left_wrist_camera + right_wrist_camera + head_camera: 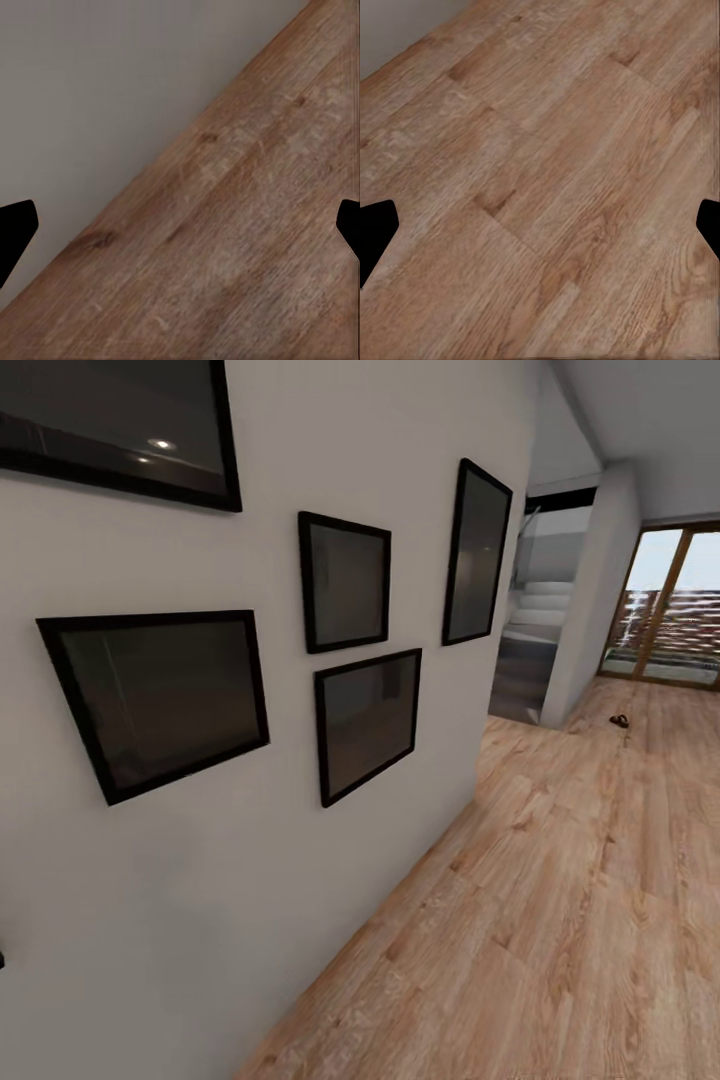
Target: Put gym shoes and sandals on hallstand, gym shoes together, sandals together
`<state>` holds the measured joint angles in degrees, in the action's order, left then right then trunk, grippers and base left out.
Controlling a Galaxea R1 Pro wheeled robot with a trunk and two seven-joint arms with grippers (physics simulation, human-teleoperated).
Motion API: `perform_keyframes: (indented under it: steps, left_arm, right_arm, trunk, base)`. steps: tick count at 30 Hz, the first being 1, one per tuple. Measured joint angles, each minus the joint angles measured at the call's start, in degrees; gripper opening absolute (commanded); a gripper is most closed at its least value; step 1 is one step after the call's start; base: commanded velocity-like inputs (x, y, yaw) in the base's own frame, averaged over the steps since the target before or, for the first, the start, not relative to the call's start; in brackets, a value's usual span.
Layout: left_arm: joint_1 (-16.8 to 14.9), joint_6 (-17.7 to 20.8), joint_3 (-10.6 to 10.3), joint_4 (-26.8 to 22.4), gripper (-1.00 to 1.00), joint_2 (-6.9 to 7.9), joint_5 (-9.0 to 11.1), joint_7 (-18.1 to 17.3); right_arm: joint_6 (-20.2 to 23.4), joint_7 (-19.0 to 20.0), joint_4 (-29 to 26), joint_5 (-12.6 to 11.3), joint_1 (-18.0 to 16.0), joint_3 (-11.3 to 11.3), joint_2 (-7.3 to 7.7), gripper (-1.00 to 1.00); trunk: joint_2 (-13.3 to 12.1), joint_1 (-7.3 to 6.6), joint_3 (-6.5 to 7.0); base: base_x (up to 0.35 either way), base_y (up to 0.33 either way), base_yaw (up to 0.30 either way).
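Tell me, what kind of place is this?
Probably a home corridor: a white wall hung with black-framed dark pictures, light brown wood-plank flooring, and a wood-framed glass door at the far end.

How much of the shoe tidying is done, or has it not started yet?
Nothing looks done yet. Both grippers are open and empty: the left gripper and the right gripper hang over bare corridor floor. A small dark thing, perhaps a sandal, lies far down the corridor on the floor near the glass door. All four shoes are left to fetch and put on the rack.
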<state>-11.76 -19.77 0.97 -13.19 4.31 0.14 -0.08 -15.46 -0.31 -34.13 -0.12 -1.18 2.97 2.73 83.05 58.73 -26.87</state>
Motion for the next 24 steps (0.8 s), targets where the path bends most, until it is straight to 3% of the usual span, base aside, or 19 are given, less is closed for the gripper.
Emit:
perform_keyframes:
  steps: [15,24]
  left_arm:
    - [0.00,0.00,0.00,0.04,1.00,0.00,0.02,0.00]
    - [0.00,0.00,0.00,0.05,1.00,0.00,-0.01,0.00]
  right_arm:
    - [0.00,-0.01,0.06,0.04,0.00,0.00,0.00,1.00]
    - [0.01,-0.01,0.14,0.04,0.00,0.00,0.00,1.00]
  trunk:
    - [0.00,0.00,0.00]
    - [0.00,-0.03,0.00]
  base:
    - [0.011,0.000,-0.264]
    - [0.232,0.000,-0.264]
